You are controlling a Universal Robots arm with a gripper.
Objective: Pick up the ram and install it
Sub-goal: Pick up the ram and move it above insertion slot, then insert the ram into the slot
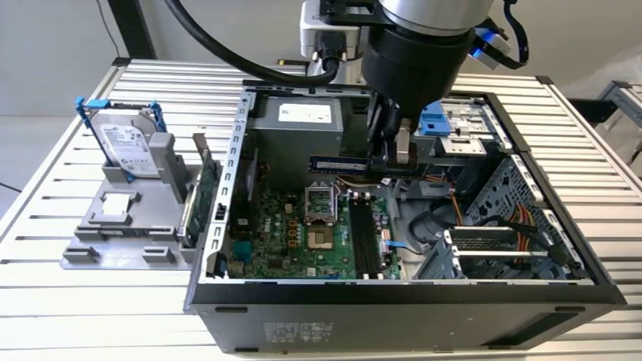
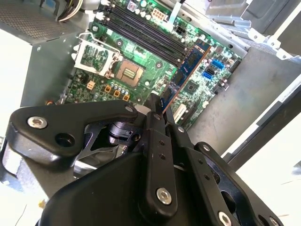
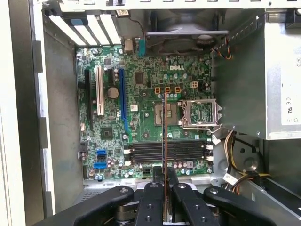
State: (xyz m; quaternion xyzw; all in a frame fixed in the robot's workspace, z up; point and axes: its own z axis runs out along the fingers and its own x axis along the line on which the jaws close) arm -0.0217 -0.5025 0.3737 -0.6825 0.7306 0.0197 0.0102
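My gripper [image 1: 389, 162] hangs inside the open computer case [image 1: 216, 226], shut on the ram [image 1: 339, 163], a thin dark blue stick held level above the motherboard [image 1: 291, 241]. In the second wrist view the ram [image 2: 190, 63] juts out from between the black fingers [image 2: 155, 122] over the board. The first wrist view shows the ram [image 3: 164, 136] edge-on as a thin line, and the gripper [image 3: 164, 183] is clamped on its near end. The black memory slots [image 3: 167, 151] lie below it on the board, and the stick is well above them. Those slots [image 1: 363, 237] sit right of the CPU socket [image 1: 319, 203].
A silver hard drive in a blue frame [image 1: 128, 147] stands on a grey holder [image 1: 120, 226] at the exterior view's left, with a green expansion card [image 1: 204, 192] beside the case wall. The power supply [image 1: 301, 124], drive cage [image 1: 461, 128] and cable bundle [image 1: 501, 218] crowd the case.
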